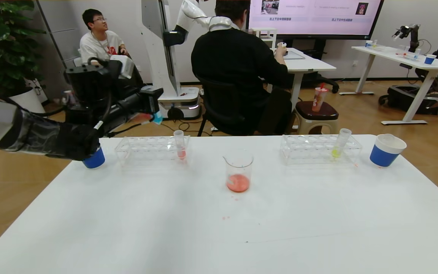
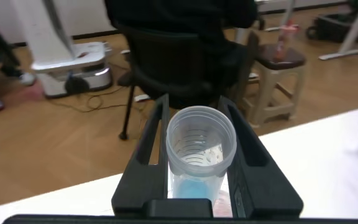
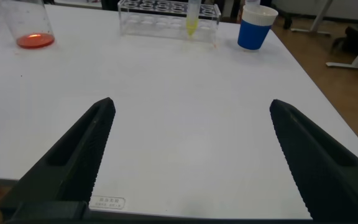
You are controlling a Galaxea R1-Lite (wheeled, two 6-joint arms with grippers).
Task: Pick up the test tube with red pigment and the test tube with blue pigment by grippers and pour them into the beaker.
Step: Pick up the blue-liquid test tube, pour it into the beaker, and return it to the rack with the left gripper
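The test tube with blue pigment (image 2: 201, 152) is clamped between the fingers of the left gripper (image 1: 151, 118), raised beyond the table's (image 1: 219, 228) far left corner. It is a clear, ribbed tube with cyan liquid pooled at its base. Its long axis runs upright across the fingers, open mouth pointing up. The right gripper (image 3: 191, 155) is spread wide, nothing between its fingers, above the table, with the beaker (image 1: 238, 170), holding red liquid, well ahead of it.
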